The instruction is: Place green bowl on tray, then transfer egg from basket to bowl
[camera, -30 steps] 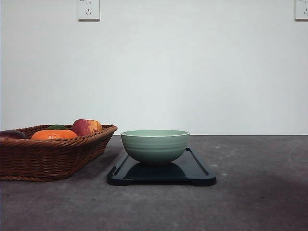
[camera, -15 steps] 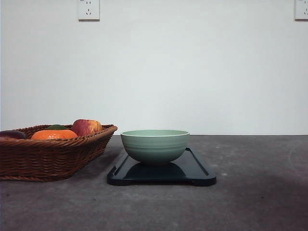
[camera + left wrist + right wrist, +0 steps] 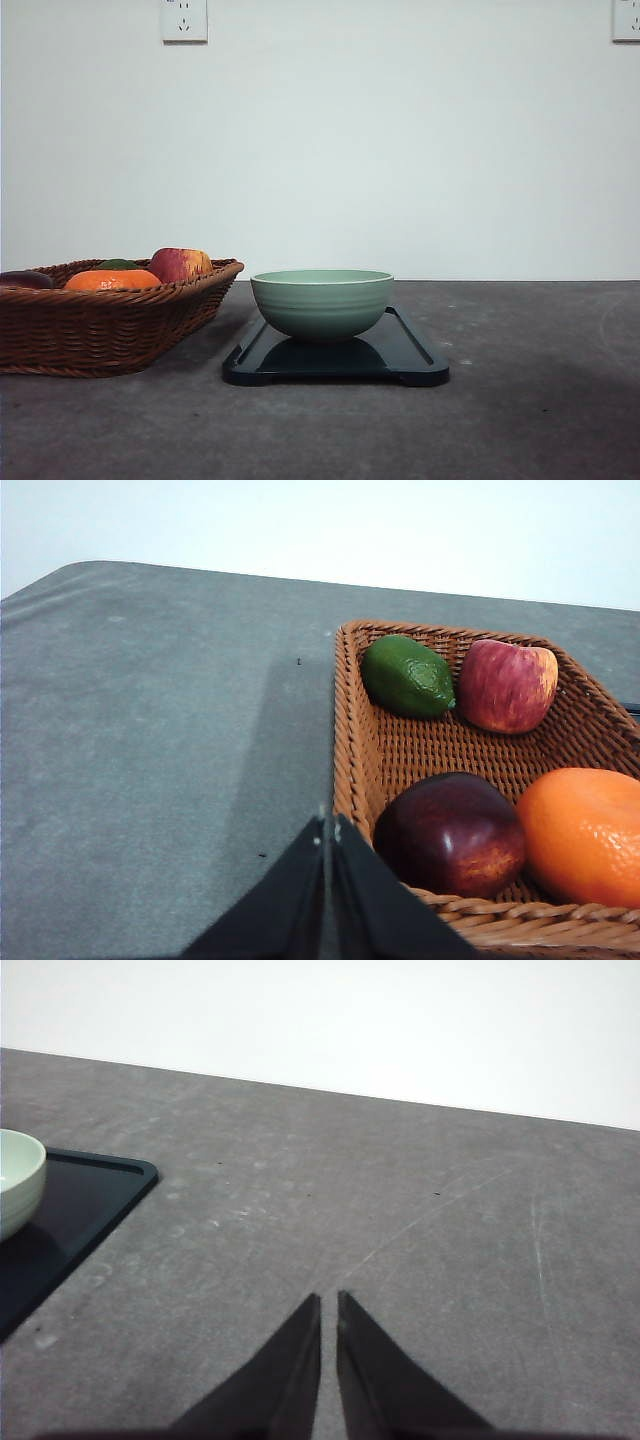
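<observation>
White wall [image 3: 400, 150] is seen behind a grey table [image 3: 520, 400], with two sockets [image 3: 184, 20] mounted high on it. On the table's left, the basket [image 3: 100, 330] is placed, wide and woven brown. Just beside it to the right, the tray [image 3: 400, 355] is laid flat, dark with a low rim, apart from the basket. The green bowl [image 3: 322, 303] is set upright on the tray, toward its left half; its inside cannot be seen from the front.

Inside the basket, fruit is held: an orange [image 3: 585, 835], a dark red apple [image 3: 450, 835] touching it, a lighter red apple [image 3: 507, 685] and a lime [image 3: 407, 677] side by side at the far end. No egg can be made out among them.

Left claw [image 3: 327, 830] is seen over the basket's near corner, its tips pressed together with nothing between. Right claw [image 3: 328, 1305] is seen over bare table, well right of the tray, tips nearly touching with a thin gap, nothing held.
</observation>
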